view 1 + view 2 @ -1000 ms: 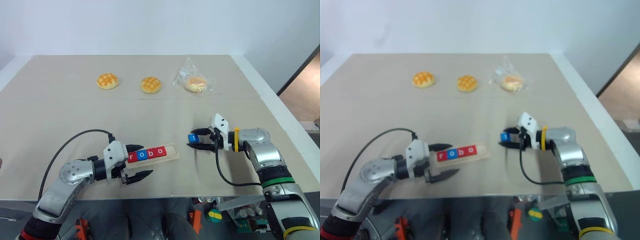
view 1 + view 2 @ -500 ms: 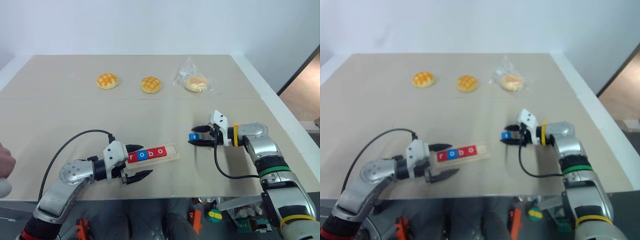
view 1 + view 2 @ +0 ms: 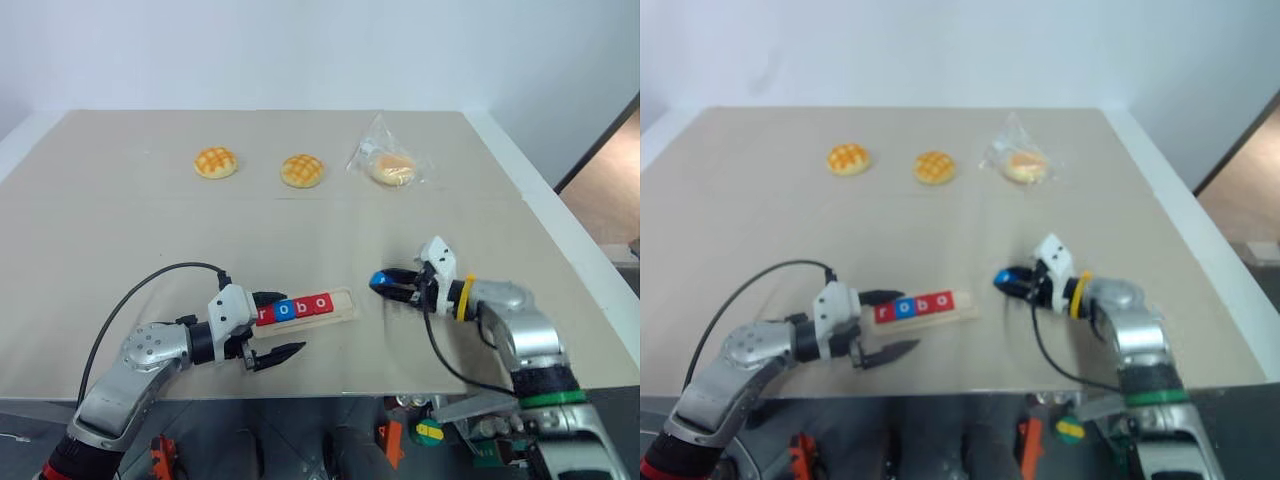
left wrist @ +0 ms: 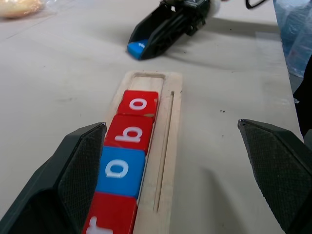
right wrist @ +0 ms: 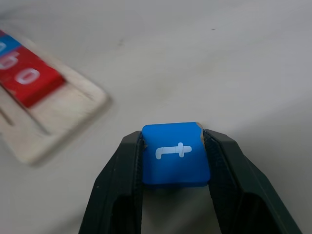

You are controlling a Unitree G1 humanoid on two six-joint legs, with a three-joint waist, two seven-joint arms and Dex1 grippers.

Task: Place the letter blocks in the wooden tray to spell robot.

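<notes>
1. Gripping the blue t block (image 5: 176,153) between its two black fingers, the right gripper (image 3: 385,283) is closed on the tile's side edges. The tile is a small flat square with rounded corners and a white lowercase t on its upper face.
2. The held tile sits low over the table (image 3: 120,230), just beyond the tray's vacant end and apart from it.
3. The wooden tray (image 4: 170,126) is a long, narrow strip of pale wood with rounded corners, a shallow recessed groove and a thin scored line running along one side.
4. Four tiles lie in the groove, edge to edge: red r (image 4: 111,218), blue o (image 4: 120,170), red b (image 4: 129,134), red o (image 4: 139,103). Each bears a white lowercase letter.
5. The recess (image 4: 147,81) at the end nearest the right gripper holds no tile.
6. The left gripper (image 3: 276,325) has its jaws spread wide and holds nothing. One finger (image 4: 78,175) lies against the r end of the tray; the other finger (image 4: 280,170) stands well off to the tray's near side.
7. Two round golden buns (image 3: 215,162) (image 3: 301,170) and a bun in clear wrapping (image 3: 388,166) lie at the far side of the table.
</notes>
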